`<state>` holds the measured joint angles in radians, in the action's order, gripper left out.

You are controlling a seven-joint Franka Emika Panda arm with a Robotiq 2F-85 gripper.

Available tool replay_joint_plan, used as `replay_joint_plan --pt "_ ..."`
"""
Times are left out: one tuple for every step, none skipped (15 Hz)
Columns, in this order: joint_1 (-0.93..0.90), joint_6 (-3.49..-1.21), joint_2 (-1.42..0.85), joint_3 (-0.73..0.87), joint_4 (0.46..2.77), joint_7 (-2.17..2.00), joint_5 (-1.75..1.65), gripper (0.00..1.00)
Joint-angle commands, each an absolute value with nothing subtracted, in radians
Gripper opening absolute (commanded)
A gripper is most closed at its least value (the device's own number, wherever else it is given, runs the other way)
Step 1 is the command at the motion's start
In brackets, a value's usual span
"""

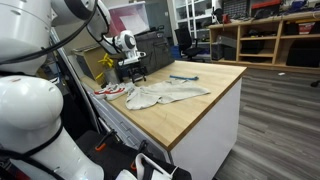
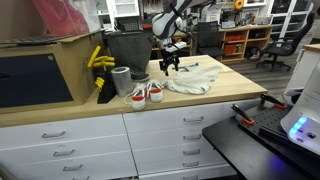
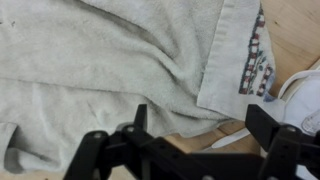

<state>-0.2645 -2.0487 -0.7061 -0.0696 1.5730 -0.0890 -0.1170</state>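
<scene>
Gripper [image 3: 200, 120] jaws wide over grey towel [image 3: 110, 70], sneaker [image 2: 140, 94] beside grey cup [image 2: 121, 80], contents unseen

I see the room lit evenly from above, bright enough, and the wooden counter [image 1: 200, 105] has only soft, weak shadows. Both exterior views are small and a little grainy, so the far shelves [image 1: 265, 35] look soft. In the wrist view the cloth [image 3: 110, 70] is quite sharp, but the gripper [image 3: 198, 120] is dark and slightly blurred.
</scene>
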Motion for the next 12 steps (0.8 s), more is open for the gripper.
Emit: replay_joint_plan --pt "-0.261 -2.045 -0.709 -0.076 1.569 -0.093 -0.122 1.0" --pt "-0.261 -2.045 -0.709 -0.076 1.57 -0.093 -0.122 1.0" --pt "-0.272 -2.065 -0.717 -0.074 1.567 -0.107 -0.131 1.0" --pt "-0.284 -2.087 -0.727 -0.067 1.563 -0.122 -0.145 1.0" --pt "-0.292 -2.101 -0.74 -0.067 1.56 -0.12 -0.153 1.0" --pt "-0.29 -2.113 -0.74 -0.071 1.563 -0.109 -0.153 1.0" --pt "-0.286 -2.11 -0.74 -0.08 1.562 -0.088 -0.147 1.0" --pt "-0.285 -2.109 -0.744 -0.086 1.557 -0.069 -0.147 1.0" --pt "-0.27 -2.111 -0.746 -0.106 1.552 -0.031 -0.127 1.0" --pt "-0.252 -2.111 -0.75 -0.125 1.545 0.004 -0.106 1.0" --pt "-0.229 -2.105 -0.75 -0.148 1.536 0.047 -0.077 1.0" --pt "-0.21 -2.099 -0.753 -0.167 1.526 0.089 -0.048 1.0"
